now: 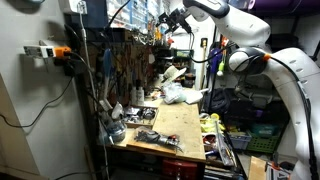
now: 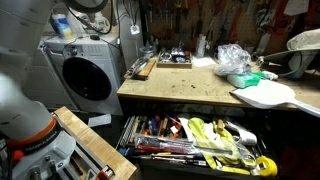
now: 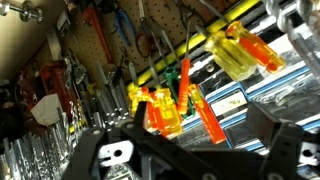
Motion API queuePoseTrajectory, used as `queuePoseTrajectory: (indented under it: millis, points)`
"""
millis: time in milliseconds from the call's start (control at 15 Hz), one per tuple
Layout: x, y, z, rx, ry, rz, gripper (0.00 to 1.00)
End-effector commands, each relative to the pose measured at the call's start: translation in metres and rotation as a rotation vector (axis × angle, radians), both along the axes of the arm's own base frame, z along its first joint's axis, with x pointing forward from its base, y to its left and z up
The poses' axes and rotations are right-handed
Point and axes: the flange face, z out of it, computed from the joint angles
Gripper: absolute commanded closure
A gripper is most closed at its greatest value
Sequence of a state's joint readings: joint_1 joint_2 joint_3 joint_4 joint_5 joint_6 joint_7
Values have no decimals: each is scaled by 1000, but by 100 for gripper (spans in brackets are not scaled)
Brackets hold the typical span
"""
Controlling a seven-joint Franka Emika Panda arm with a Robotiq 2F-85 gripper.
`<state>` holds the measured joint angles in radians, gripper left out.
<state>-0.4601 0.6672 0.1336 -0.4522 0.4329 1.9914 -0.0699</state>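
— Gripper is hanging wide open, gripping nothing?
— Yep, it's hovering just in front of the brown perforated pegboard, facing orange translucent-plastic screwdrivers hanging there for easy grabbing.

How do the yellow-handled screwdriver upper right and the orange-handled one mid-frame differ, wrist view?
Colour: the yellow-handled screwdriver has a yellow grip; the orange-handled screwdriver is orange. Size: the yellow one shows larger. Place: the orange one sits above the open pincer, the yellow one off to the upper right. Both hang tilted on the tool wall.
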Motion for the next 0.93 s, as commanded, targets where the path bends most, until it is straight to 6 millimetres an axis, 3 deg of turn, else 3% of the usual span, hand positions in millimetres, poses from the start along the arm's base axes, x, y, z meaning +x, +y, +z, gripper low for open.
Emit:
queuePoseTrajectory:
  millis: [0, 267, 333, 400, 533, 867]
  points:
    - [4, -8, -8, 56, -11, -13, 2]
    - [11, -8, -16, 96, -12, -35, 4]
    - [12, -8, -17, 101, -15, -40, 10]
    - [14, -8, -19, 104, -15, -45, 29]
    - [15, -9, -21, 111, -13, -55, 35]
    - [15, -8, -21, 120, -1, -64, 74]
